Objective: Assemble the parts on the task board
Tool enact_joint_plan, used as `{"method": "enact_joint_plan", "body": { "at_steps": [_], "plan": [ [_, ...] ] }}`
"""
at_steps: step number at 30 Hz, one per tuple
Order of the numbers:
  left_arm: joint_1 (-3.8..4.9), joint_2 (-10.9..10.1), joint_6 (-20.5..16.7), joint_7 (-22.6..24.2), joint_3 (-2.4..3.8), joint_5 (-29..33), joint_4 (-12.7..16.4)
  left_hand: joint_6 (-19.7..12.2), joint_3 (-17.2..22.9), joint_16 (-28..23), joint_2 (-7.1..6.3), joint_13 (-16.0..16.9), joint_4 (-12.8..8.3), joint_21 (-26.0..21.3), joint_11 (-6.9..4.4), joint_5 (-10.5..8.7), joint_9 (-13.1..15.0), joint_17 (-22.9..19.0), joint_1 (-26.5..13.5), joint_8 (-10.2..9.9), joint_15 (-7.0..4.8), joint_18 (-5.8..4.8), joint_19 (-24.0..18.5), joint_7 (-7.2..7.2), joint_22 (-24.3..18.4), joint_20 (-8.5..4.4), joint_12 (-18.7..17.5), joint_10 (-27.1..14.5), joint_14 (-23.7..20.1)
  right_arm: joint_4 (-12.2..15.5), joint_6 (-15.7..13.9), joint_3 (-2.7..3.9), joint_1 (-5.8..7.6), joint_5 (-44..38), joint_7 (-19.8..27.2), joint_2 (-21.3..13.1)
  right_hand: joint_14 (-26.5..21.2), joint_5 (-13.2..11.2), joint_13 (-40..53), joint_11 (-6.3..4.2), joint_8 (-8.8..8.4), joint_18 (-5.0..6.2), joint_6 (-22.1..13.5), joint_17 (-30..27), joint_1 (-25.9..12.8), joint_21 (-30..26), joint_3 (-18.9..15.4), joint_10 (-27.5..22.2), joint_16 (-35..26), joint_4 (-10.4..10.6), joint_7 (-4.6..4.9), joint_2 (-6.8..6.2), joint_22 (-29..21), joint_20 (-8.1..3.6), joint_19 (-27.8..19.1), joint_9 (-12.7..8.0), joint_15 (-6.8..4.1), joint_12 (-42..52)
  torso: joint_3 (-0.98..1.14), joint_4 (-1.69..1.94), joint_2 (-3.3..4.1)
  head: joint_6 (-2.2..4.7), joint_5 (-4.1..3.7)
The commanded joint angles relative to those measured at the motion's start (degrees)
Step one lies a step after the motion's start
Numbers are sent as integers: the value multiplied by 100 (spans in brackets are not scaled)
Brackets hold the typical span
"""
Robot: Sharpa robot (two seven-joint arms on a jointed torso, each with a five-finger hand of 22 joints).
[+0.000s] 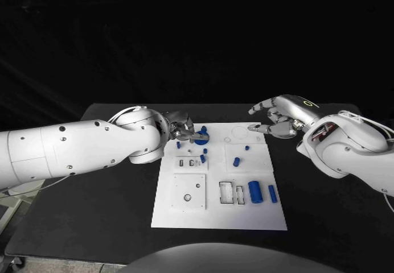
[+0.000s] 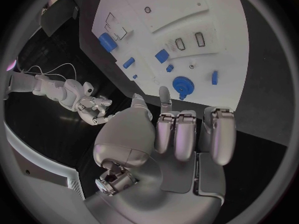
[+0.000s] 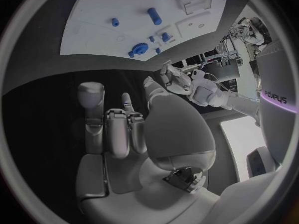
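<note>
Parts lay loose on the board (image 1: pixel 180 219); both hands sat at its far edge.

Near me lay a blue cylinder (image 1: pixel 254 191), likely light, stiff and slick, best pinched mid-barrel. Farther off, my left hand (image 1: pixel 182 129) touched the gear (image 1: pixel 202 136), grip unclear; my right hand (image 1: pixel 278 119) hung empty, fingers apart.

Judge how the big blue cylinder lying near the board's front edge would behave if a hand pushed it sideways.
The blue cylinder lies on its side on the flat white board, so it would probably roll. It looks solid and smooth: likely stiff, perhaps slippery.
</note>
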Motion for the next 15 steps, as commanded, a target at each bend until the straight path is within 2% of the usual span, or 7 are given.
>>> {"method": "enact_joint_plan", "body": {
  "at_steps": [1,5,10,15],
  "plan": [
    [-16,210,559,-595,0,8,-173,-49,-21,14,26,1509,-3,29,-44,29,76,1506,-56,49,-43,-73,374,-16,1306,-42,12,609,602,-31,59,-15,-45,-11,35,16,406,40,1509,45,33,-97,42,429,7,-16,4,601,11,38,-11,74,8,35,19,-12,30,22,21,-18,-130,-48,-23],
    [-40,458,776,-709,-1,-60,-387,-46,27,14,63,1509,-24,28,-60,68,164,1506,-16,56,-59,-72,374,-34,1306,-55,12,609,602,-49,67,-51,-81,-2,42,15,406,58,1509,44,33,-96,45,426,8,-21,5,601,10,39,-12,83,7,35,20,-16,29,22,32,-35,-198,-109,-1],
    [-103,712,1029,-780,-2,-108,-667,-71,143,14,68,1509,-104,6,-79,131,263,1506,120,-46,-80,-58,321,-49,1257,-81,12,609,602,-85,-36,-79,-112,36,93,-3,405,132,1509,37,25,-96,40,425,27,-17,10,601,12,34,-22,106,18,34,27,-36,25,22,63,-36,-280,-179,10],
    [-204,862,1119,-811,-2,-134,-892,-15,198,14,4,1509,-176,1,-94,223,295,1506,211,-173,-96,-57,319,-62,1254,-95,12,609,602,-133,-95,-92,-157,75,142,-6,406,189,1509,34,21,-96,42,430,43,-15,11,601,17,26,-22,117,27,31,33,-53,22,22,90,-23,-354,-179,31]
  ]
}}
